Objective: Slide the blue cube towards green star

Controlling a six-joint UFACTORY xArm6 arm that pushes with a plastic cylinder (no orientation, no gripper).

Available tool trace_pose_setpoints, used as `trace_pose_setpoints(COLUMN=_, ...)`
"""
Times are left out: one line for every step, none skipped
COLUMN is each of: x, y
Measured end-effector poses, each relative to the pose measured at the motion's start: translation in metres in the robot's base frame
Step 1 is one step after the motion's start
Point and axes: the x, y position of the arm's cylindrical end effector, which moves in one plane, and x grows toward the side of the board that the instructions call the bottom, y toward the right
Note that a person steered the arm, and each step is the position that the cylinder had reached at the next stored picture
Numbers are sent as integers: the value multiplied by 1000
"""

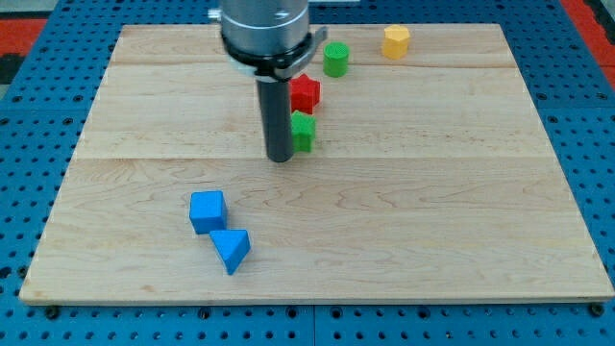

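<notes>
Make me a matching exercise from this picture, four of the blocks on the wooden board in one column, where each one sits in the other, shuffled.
Things:
1. blue cube
2. yellow block
3. red block
4. blue triangular block

Places:
A. nearest the view's bottom edge
B. just above the green star
C. the view's top right
D. touching the triangular block's upper left

Pairs: 1-D, 2-C, 3-B, 4-A

My tip sits just left of the green star.

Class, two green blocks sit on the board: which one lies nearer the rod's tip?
The green star, right beside my tip on the view's right, just below the red block. The green cylinder sits farther off toward the view's top.
</notes>
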Motion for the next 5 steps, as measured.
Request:
trace_pose_setpoints(x=-6, y=15)
trace_pose_setpoints(x=19, y=15)
trace_pose_setpoints(x=24, y=15)
trace_pose_setpoints(x=24, y=17)
trace_pose_setpoints(x=32, y=4)
